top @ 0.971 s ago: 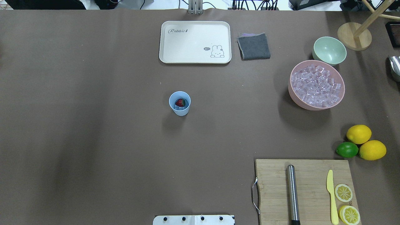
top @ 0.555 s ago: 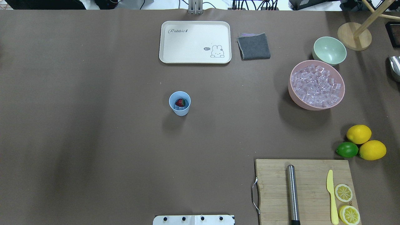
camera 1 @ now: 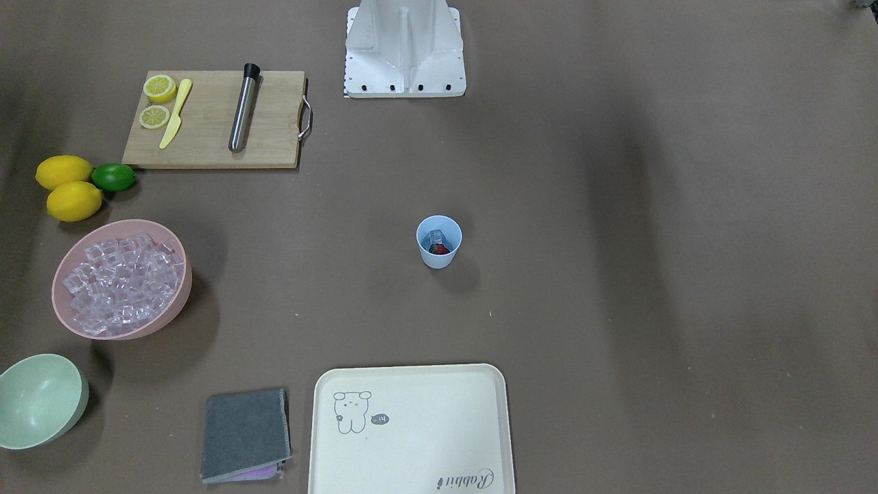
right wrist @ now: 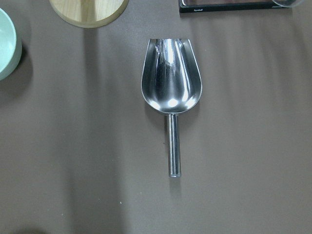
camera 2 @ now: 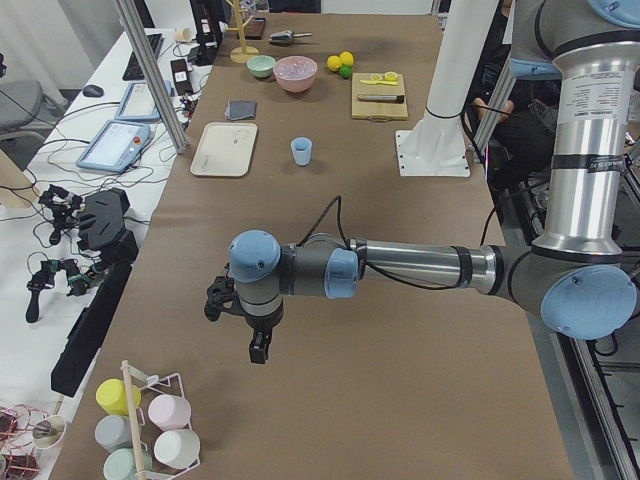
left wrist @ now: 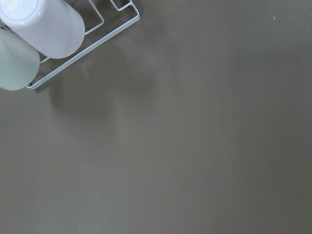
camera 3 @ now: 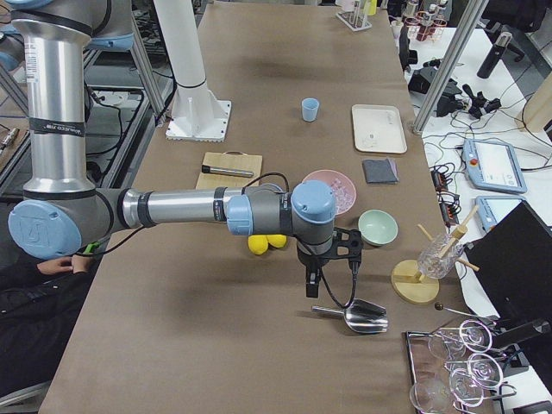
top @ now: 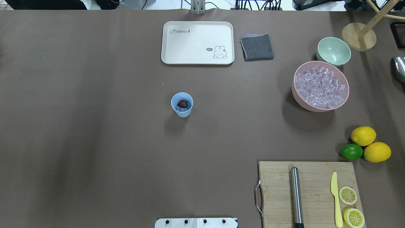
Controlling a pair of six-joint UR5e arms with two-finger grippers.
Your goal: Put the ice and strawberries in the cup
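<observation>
- One light-blue cup (top: 184,113) stands upright in the middle of the table (top: 95,133). It holds a red strawberry (top: 182,104) lying on clear ice (camera 1: 433,238).
- More ice fills the pink bowl (top: 300,102), well apart at 3 o'clock from the cup in the overhead view.
- At 12 o'clock lies a cream tray (top: 177,47) printed "Rabbit", with a small rabbit drawing.
- The left tool (camera 2: 258,345) hangs over bare table near a wire rack (left wrist: 84,50) of mugs; I cannot tell whether its fingers are apart.
- The right tool (camera 3: 311,283) hangs above a steel scoop (right wrist: 171,87) lying flat; I cannot tell its state either.
</observation>
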